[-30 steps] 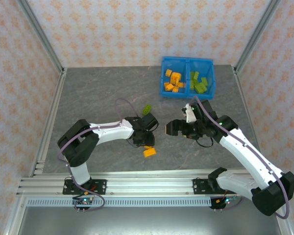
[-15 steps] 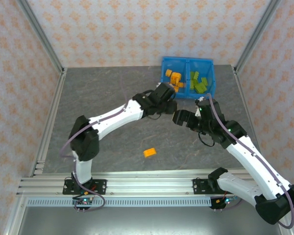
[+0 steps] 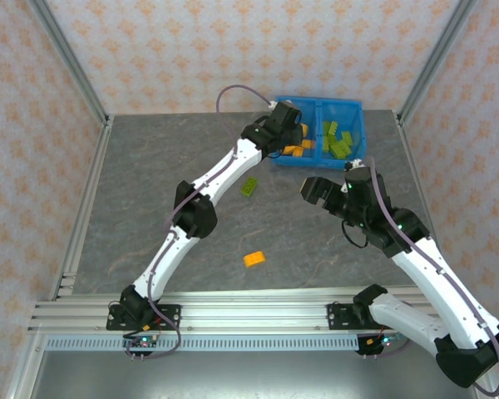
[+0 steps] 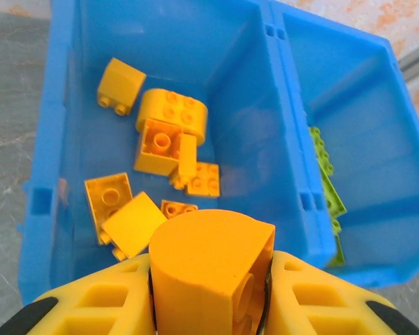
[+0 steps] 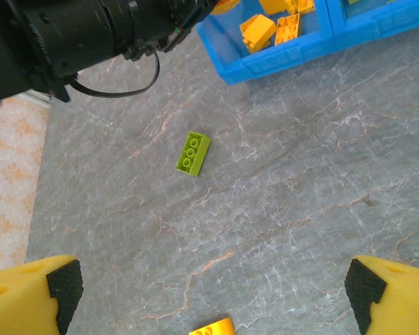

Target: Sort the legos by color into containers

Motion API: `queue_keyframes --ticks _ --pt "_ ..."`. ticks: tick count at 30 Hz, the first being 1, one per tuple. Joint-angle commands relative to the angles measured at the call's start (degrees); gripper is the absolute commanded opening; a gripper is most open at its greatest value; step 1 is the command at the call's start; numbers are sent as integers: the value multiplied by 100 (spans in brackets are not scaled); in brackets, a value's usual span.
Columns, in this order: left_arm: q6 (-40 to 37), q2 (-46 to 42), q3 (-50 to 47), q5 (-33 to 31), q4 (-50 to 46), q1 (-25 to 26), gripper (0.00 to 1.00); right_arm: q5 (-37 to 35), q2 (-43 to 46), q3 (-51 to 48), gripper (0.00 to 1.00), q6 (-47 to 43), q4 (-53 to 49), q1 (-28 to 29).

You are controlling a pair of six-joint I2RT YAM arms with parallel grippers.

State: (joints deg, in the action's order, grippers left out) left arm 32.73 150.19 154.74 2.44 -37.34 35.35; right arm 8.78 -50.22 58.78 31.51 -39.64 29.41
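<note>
Legos (image 4: 160,143): one gripped, two loose
One orange brick (image 4: 209,258) is clamped by the left gripper (image 4: 209,300); one green brick (image 3: 249,186), one orange piece (image 3: 253,258) are seen loose; right gripper (image 5: 209,279) is held apart.

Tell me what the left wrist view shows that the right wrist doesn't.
Left wrist: the left hand shut on an orange brick above the orange compartment, green bricks next door. Right wrist: the open right hand over a loose green brick and a loose orange brick on the table. Both: the blue bin and its orange bricks.
</note>
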Motion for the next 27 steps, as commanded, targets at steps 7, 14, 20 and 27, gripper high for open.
queue_keyframes --ticks 7,14,20,27 --pt "-42 182 733 -964 1193 -49 43 -166 251 195 98 45 -145 -10" --pt "-151 -57 795 -1147 844 -125 64 -278 484 32 98 84 -187 -13" --pt "-32 -780 733 -1069 -97 -125 69 -203 443 -95 98 160 -73 -14" --pt "-152 -2855 -1576 -199 -292 -62 72 -299 394 -184 99 176 -1 -13"
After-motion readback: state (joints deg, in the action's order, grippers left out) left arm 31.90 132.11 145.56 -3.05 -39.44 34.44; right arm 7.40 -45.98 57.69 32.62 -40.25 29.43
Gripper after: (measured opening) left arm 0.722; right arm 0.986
